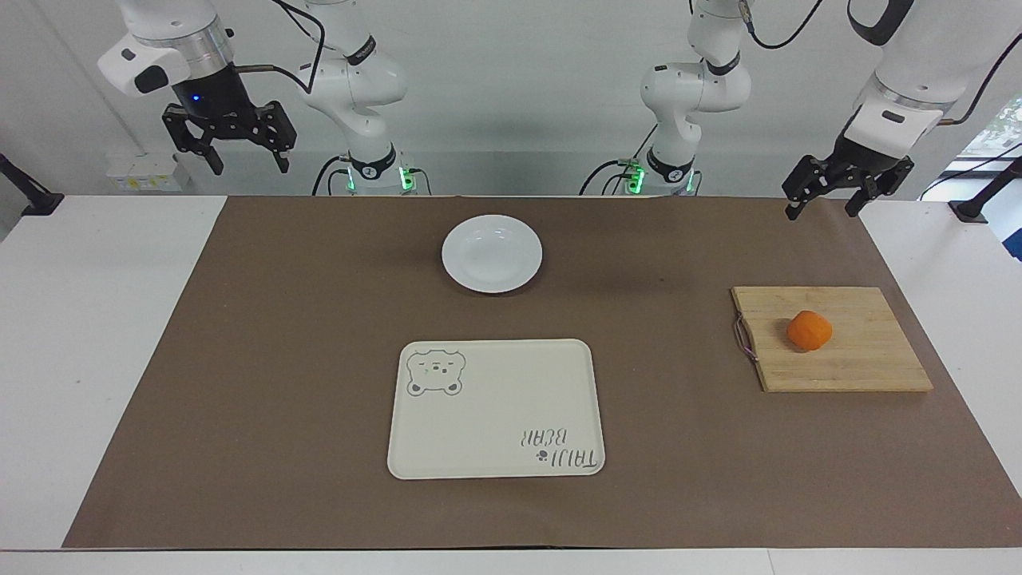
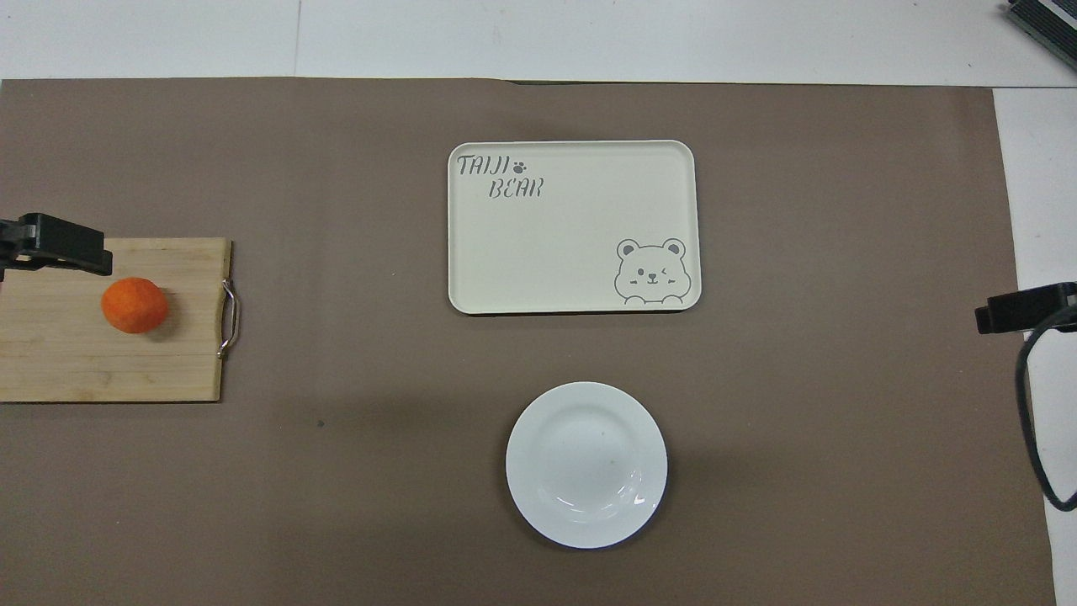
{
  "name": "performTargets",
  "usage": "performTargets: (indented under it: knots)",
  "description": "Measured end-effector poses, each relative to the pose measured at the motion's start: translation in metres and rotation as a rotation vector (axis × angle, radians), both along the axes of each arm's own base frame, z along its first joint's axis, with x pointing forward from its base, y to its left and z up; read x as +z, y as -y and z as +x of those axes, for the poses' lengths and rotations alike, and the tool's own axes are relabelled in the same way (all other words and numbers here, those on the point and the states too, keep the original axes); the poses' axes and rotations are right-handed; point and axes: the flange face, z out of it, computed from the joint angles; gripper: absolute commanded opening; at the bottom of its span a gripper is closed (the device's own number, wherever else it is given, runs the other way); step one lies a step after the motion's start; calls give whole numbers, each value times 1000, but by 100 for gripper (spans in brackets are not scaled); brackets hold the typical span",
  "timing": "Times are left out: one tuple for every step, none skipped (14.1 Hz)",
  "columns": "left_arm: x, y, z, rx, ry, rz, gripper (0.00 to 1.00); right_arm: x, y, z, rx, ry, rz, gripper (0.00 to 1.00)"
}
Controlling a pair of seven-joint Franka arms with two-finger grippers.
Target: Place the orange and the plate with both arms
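Observation:
The orange [image 1: 810,331] lies on a wooden cutting board [image 1: 870,351] at the left arm's end of the mat; it also shows in the overhead view [image 2: 135,305]. The white plate [image 1: 492,253] sits empty on the mat midway between the arms, near the robots; it also shows in the overhead view [image 2: 586,465]. My left gripper [image 1: 820,214] hangs open and empty, high over the left arm's end of the mat, well apart from the orange. My right gripper [image 1: 250,168] hangs open and empty, high over the right arm's end of the table.
A cream tray with a bear drawing [image 1: 495,409] lies empty on the mat, farther from the robots than the plate. A brown mat [image 1: 279,359] covers most of the white table. The board [image 2: 50,362] has a metal handle [image 2: 230,318] facing the tray.

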Motion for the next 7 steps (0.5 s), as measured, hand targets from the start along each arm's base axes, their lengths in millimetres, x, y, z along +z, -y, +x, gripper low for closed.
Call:
performTargets:
  knots:
    - [-2, 0, 0, 0, -4, 0, 100, 0, 0, 0, 0, 0, 0, 100]
    - [-6, 0, 0, 1, -8, 0, 100, 0, 0, 0, 0, 0, 0, 100]
    - [-10, -2, 1, 3, -12, 1, 100, 0, 0, 0, 0, 0, 0, 100]
    - [-14, -4, 1, 7, -15, 1, 100, 0, 0, 0, 0, 0, 0, 100]
    - [-16, -5, 1, 9, -18, 1, 100, 0, 0, 0, 0, 0, 0, 100]
    - [-17, -6, 1, 10, -18, 1, 100, 0, 0, 0, 0, 0, 0, 100]
    - [-19, -6, 2, 5, -16, 1, 100, 0, 0, 0, 0, 0, 0, 100]
